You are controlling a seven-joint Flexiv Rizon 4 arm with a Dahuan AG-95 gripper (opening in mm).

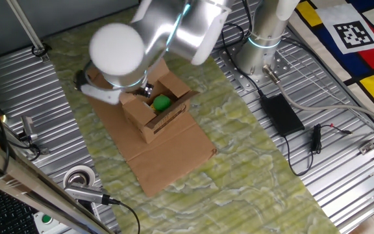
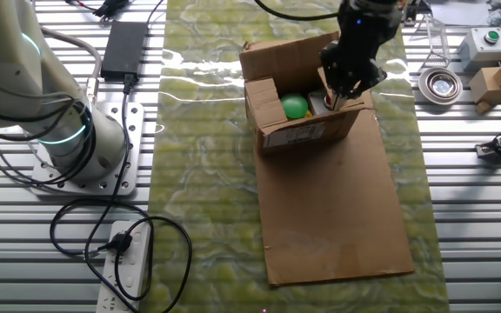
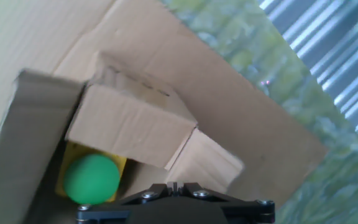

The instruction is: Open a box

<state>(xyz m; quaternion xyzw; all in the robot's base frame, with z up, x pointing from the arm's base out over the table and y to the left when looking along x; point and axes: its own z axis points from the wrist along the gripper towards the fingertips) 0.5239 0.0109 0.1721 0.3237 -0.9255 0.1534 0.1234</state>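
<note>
There is one box (image 2: pixel 307 130). It is small, brown and made of bumpy cardboard, with a pale label and black print on the side that faces me in the other fixed view. It sits on the far end of one big flat cardboard sheet (image 2: pixel 337 217), which is smooth, brown and longer than it is wide. The sheet lies on one soft green mat (image 2: pixel 207 174) with pale wavy marks like marble. Under that is the table (image 2: pixel 468 191), made of shiny metal with many thin ridges.

The box is open at the top. I can see its flaps folded out, one wide flap (image 2: pixel 290 54) leaning back behind it. Inside is one round green ball (image 2: pixel 296 106), smooth and bright. In the hand view the ball (image 3: pixel 91 179) rests on something flat and yellow (image 3: pixel 120 168).

There is one robot arm (image 1: pixel 174 29), silver and round, with a glowing blue ring. Its one gripper (image 2: pixel 342 94) is dark and reaches down above the right side of the box, next to the ball. The claw is narrow, because the fingers are closed.

On the table I also count one black power brick (image 2: pixel 124 45), one white plug strip (image 2: pixel 129 269) and one round metal bowl (image 2: pixel 443 83).
</note>
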